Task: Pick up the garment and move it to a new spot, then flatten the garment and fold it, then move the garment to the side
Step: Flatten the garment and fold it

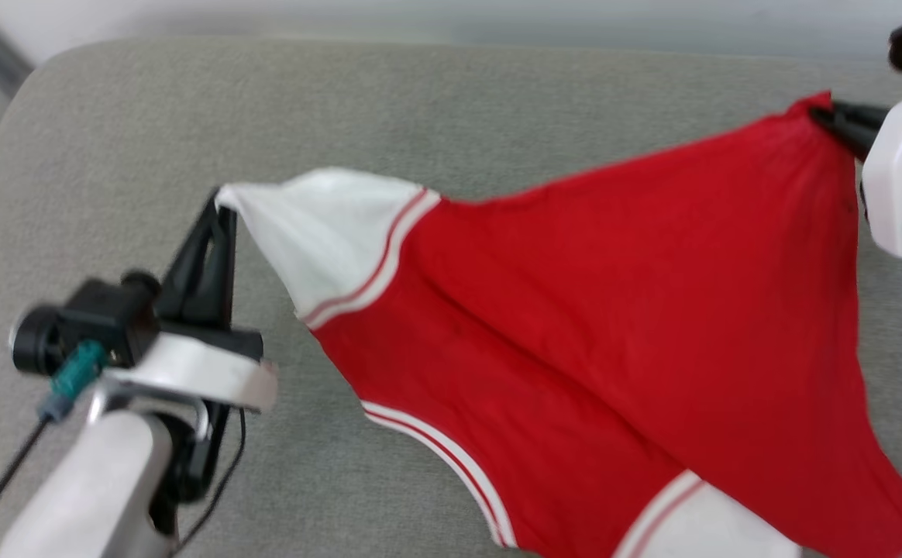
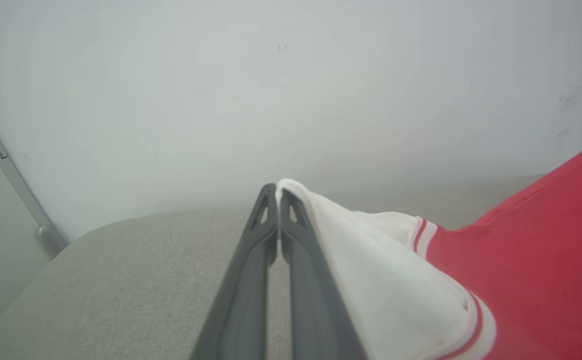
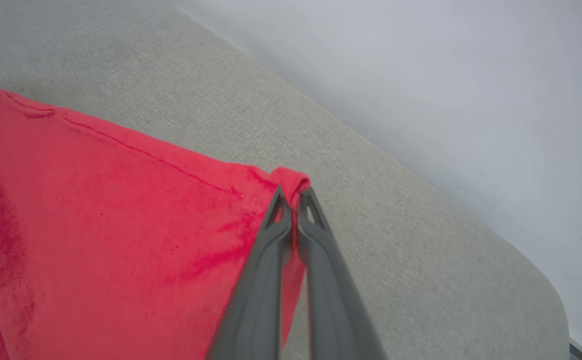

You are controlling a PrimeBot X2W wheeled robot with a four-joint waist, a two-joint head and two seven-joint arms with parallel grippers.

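Dark fingers pressed together: your left claw (image 1: 224, 206) is closed on the tip of a white short sleeve (image 1: 327, 232), and the left wrist view shows the white cloth caught right at the left claw's (image 2: 277, 193) fingertips. Your right claw (image 1: 824, 116), far right, is likewise pinched shut, on a red corner where a stitched hem line ends; the right wrist view shows that corner bunched between the right claw's (image 3: 294, 198) tips.

Between the two hangs the garment, a red jersey-style shirt with white sleeves and red-and-white striped trim (image 1: 614, 310). Its top edge is drawn fairly taut from left to far right, and the rest sags towards the near right, where a second white sleeve shows at the bottom edge. No lettering is visible on this side.

You seem to be in the carrying or spreading-out step, with the shirt raised and not yet laid flat; whether its lower part brushes the surface cannot be told. The next move likely calls for lowering both claws together, holding that tension, so the cloth lands smooth rather than bunched. Watch the deep folds running down the middle.

Below lies a grey woven-fabric desk with rounded corners (image 1: 420, 108), bare around the shirt. Behind it, a plain pale wall (image 2: 271, 75), with a grey upright rail (image 2: 6, 165) at far left.
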